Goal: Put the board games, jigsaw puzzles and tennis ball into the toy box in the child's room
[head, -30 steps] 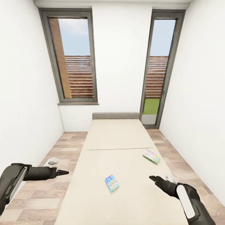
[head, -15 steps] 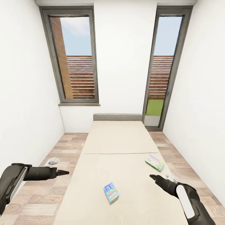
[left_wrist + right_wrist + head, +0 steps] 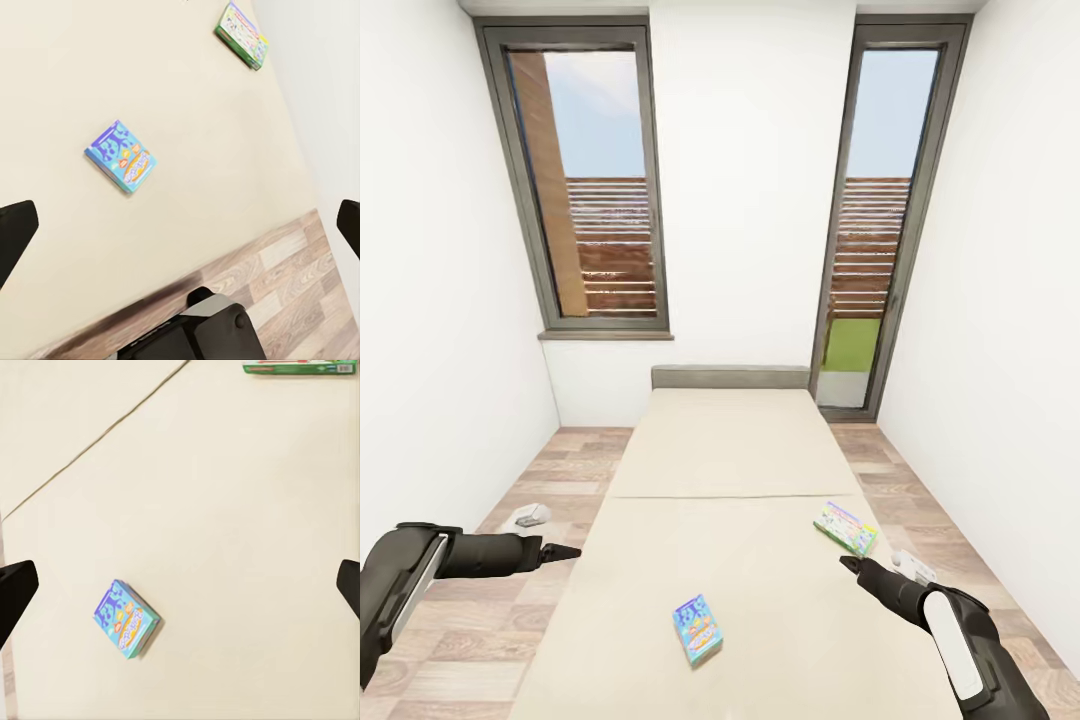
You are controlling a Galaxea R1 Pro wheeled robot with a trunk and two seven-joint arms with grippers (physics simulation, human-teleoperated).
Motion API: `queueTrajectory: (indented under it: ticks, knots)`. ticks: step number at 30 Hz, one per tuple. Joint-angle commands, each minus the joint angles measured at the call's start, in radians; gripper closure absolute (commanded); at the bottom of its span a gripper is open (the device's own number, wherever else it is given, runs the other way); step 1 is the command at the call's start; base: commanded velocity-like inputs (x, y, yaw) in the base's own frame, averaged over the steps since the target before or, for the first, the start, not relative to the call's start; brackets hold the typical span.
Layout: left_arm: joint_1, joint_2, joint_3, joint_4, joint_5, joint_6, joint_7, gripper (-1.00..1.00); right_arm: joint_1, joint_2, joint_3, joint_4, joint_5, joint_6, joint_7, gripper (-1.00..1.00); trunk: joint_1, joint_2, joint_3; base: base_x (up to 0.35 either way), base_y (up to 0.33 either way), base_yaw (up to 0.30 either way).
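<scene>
1. Head view: both arms are bent fwd at elbow, forearms roughly level, dark w/ white panels. Left gripper (image 3: 565,551) hangs over the wood floor (image 3: 470,640) beside the bed (image 3: 730,470)'s left edge; right gripper (image 3: 850,565) sits over the bed's right edge. Fingertips look pinched to a point here, but can't tell jaw state from this angle.
2. Same view: blue board game (image 3: 697,629) lies flat on the mattress near the foot end, roughly centred btwn the two grippers. Green-edged board game (image 3: 845,527) lies near the right edge, just beyond the right gripper, not touching it. Two tall grey-framed windows (image 3: 585,190) behind the headboard.
3. Left wrist view: fingers (image 3: 15,232) at opposite frame edges, so jaws wide, nothing btwn them. Blue game (image 3: 120,156) and green-edged game (image 3: 241,35) lie well apart on the mattress. Cover print too small to read.
4. Right wrist view: fingers (image 3: 15,589) also spread wide, empty. Blue game (image 3: 125,619) below; green-edged game (image 3: 300,367) cut off at frame edge. Print illegible.
</scene>
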Motion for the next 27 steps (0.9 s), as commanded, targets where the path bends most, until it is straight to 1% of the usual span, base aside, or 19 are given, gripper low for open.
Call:
queueTrajectory:
  ticks: [1, 12, 27]
  knots:
    - [0.0, 0.0, 0.001, 0.0, 0.0, 0.008, -0.004, -1.0, 0.0, 0.0, -0.002, 0.0, -0.001, 0.005, 0.001, -1.0, 0.0, -0.001, 0.0, 0.023, -0.074, 0.0]
    - [0.0, 0.001, 0.002, 0.0, 0.0, 0.009, -0.003, -1.0, 0.0, 0.0, -0.001, 0.003, 0.0, 0.003, 0.001, -1.0, 0.0, -0.001, 0.0, 0.007, -0.142, 0.0]
    - [-0.001, 0.001, 0.002, 0.0, 0.0, 0.009, -0.003, -1.0, 0.0, 0.0, 0.0, 0.006, 0.002, 0.003, 0.0, -1.0, 0.0, -0.001, 0.0, 0.0, -0.024, 0.0]
